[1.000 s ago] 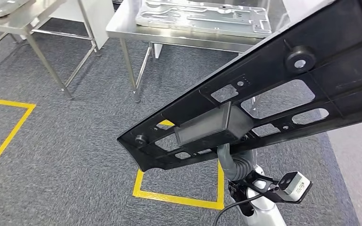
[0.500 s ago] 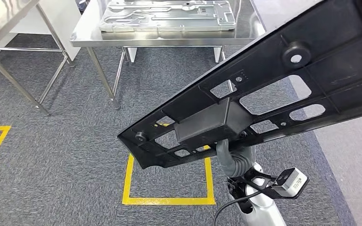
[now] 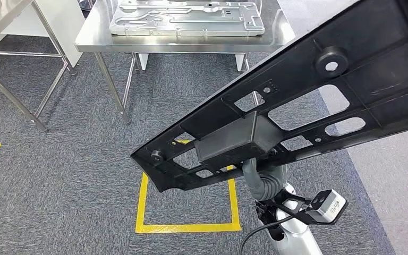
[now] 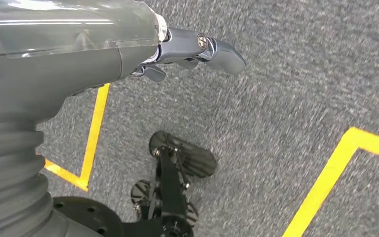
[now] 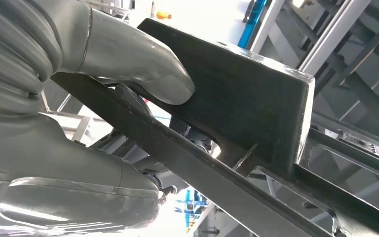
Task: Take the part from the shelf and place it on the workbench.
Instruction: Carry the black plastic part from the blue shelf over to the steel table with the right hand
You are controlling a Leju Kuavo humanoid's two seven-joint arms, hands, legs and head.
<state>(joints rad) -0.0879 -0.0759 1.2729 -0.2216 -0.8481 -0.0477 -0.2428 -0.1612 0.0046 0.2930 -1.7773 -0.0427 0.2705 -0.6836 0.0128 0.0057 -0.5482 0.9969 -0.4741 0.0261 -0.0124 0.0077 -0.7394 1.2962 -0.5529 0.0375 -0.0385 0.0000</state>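
The big black part [image 3: 308, 101] tilts across in front of me, up off the floor and short of the steel workbench [image 3: 191, 40]. My right hand [image 5: 128, 64] grips its boxy block from underneath. My left hand [image 4: 187, 47] hangs empty, fingers loosely apart.

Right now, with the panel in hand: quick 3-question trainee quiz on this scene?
1. True or false: the black panel rests on the steel workbench.
2. Which robot hand grips the panel? A) left B) right
3. Fill in: the yellow floor square lies on grey ____.

Key: 1. False, it is held above the floor. 2. B, the right robot hand; the left robot hand holds nothing. 3. Carpet.
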